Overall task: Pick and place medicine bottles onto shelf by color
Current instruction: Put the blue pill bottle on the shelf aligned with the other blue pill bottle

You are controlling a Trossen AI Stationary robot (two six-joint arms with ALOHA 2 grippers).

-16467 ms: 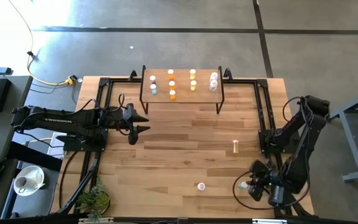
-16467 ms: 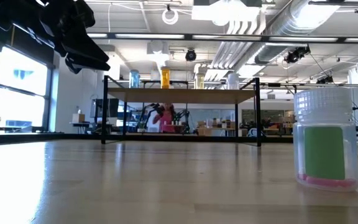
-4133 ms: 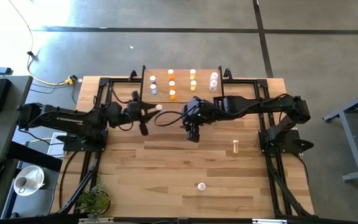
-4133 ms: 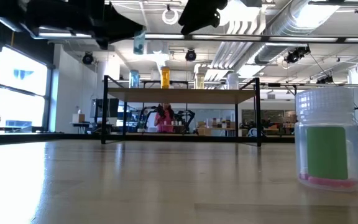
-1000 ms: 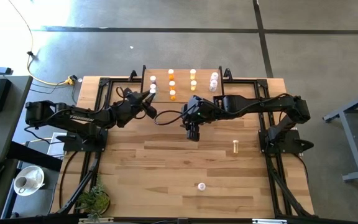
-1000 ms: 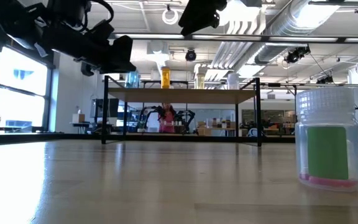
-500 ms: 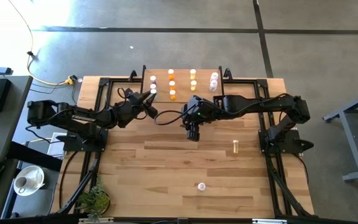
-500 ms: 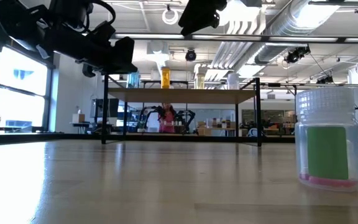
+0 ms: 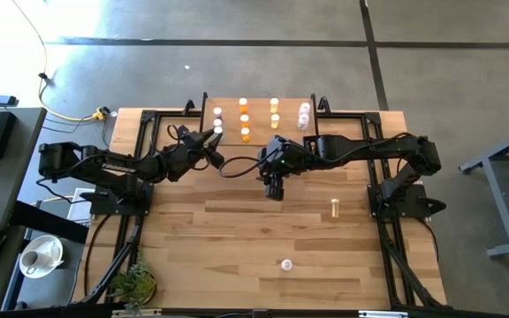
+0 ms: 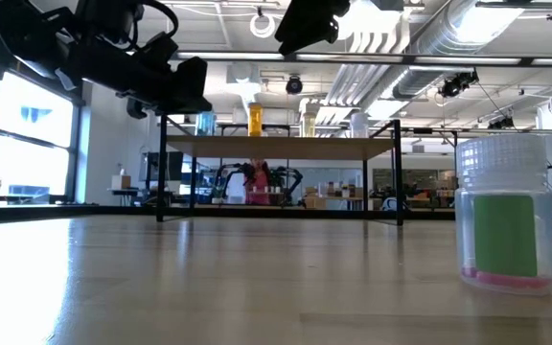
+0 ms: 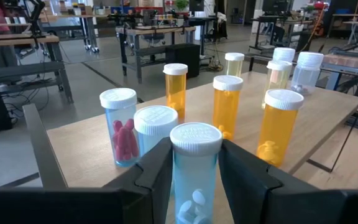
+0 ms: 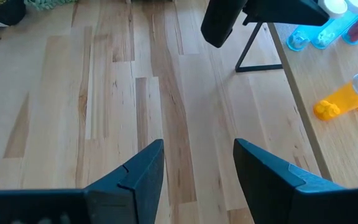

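The shelf (image 9: 259, 141) stands at the table's far middle with blue, orange, yellow and pinkish-white bottles upright on its top in rows by colour. My left gripper (image 9: 215, 140) is at the shelf's near left corner, shut on a pale blue bottle (image 11: 196, 163) with a white cap, just in front of two blue bottles (image 11: 119, 124). My right gripper (image 9: 274, 192) hangs open and empty over the bare table in front of the shelf. One bottle (image 9: 335, 208) lies on the table at the right, and another (image 9: 285, 264) stands near the front edge. My left gripper pinches the pale blue bottle between its two fingers, on opposite sides of the body (image 11: 178, 171) just below the cap. The fingers reach in about level from the table's left. The bottle is upright; the gripper hides its base.
The orange bottles (image 11: 227, 106) and yellow bottles (image 11: 234, 65) stand close behind and beside the held one. Black frame rails (image 9: 374, 168) run along the table's left and right sides. A potted plant (image 9: 135, 284) sits at the near left corner. The near bottle (image 10: 501, 225) looms large in the low view.
My left gripper has crept a little farther toward the shelf with the pale blue bottle still upright between its fingers. My right arm has swung in and up from the table's right to the middle, in front of the shelf.
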